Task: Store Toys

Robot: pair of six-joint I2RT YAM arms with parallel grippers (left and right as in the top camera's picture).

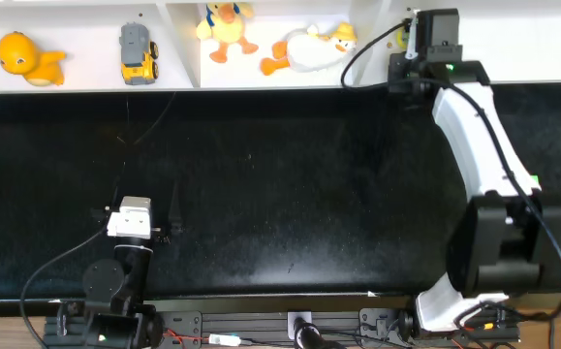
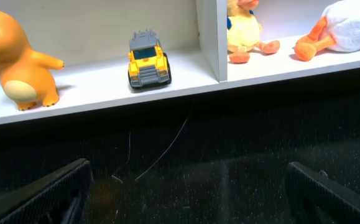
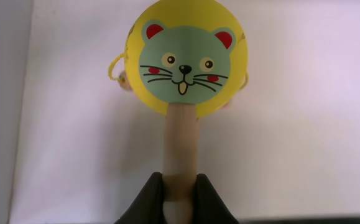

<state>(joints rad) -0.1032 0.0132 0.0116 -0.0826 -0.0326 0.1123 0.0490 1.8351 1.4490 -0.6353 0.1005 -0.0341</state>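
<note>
A yellow drum rattle (image 3: 184, 59) with a green cat face lies over the white shelf floor (image 3: 304, 124). My right gripper (image 3: 180, 186) is shut on its wooden handle (image 3: 181, 143). In the top view the right arm (image 1: 474, 126) reaches up to the shelf's right compartment. On the shelf stand an orange dinosaur toy (image 2: 18, 59), a yellow toy truck (image 2: 147, 60), a yellow duck plush (image 2: 245, 28) and a white goose plush (image 2: 341, 28). My left gripper (image 2: 189, 196) hangs open over the black table near the left arm's base (image 1: 130, 218), well short of the shelf.
The white shelf (image 1: 86, 82) runs along the table's far edge, split by upright dividers (image 2: 211, 37). The black table (image 1: 290, 194) lies between the arms and the shelf. A black cable (image 1: 367, 53) loops beside the right wrist.
</note>
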